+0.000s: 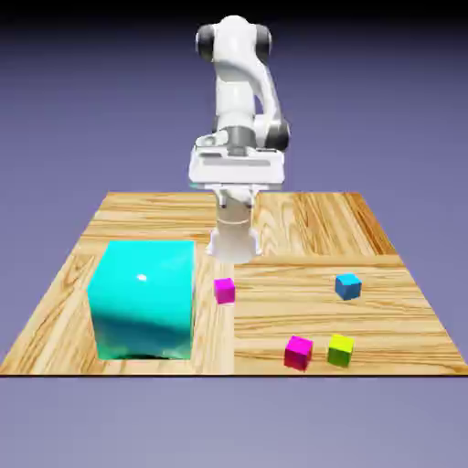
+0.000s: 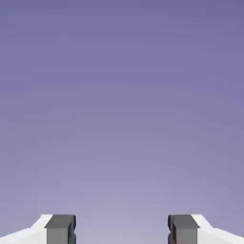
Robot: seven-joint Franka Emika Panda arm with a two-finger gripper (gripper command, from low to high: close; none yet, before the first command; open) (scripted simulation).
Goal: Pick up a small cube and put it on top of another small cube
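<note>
- Clock positions read in the exterior view, from the middle of the wooden table [image 1: 274, 318]; 12 is the far edge.
- Robot arm [image 1: 235, 87]: base at 12 o'clock, hand raised above the tabletop.
- Gripper [image 1: 237, 199]: up in the air, well apart from all 5 cubes. In the hand view, the 2 fingers [image 2: 60, 229] stand wide, at the 8 and 4 o'clock edges, with nothing held; only blue-violet backdrop [image 2: 122, 105] shows between them.
- Blue cube [image 1: 347, 286]: on the wood at 3 o'clock, apart from every other cube.
- Lime cube [image 1: 340, 351]: on the wood at 4 o'clock; seen from the blue cube, it lies at 6 o'clock. Its top is bare.
- Near magenta cube [image 1: 298, 353]: just beside the lime cube, at its 9 o'clock, with a narrow gap.
- Other magenta cube [image 1: 225, 291]: close to the table's middle.
- Large cyan cube [image 1: 144, 302]: glossy, at 9 o'clock, dwarfing the 4 small cubes; the other magenta cube sits near it, at its 3 o'clock.
</note>
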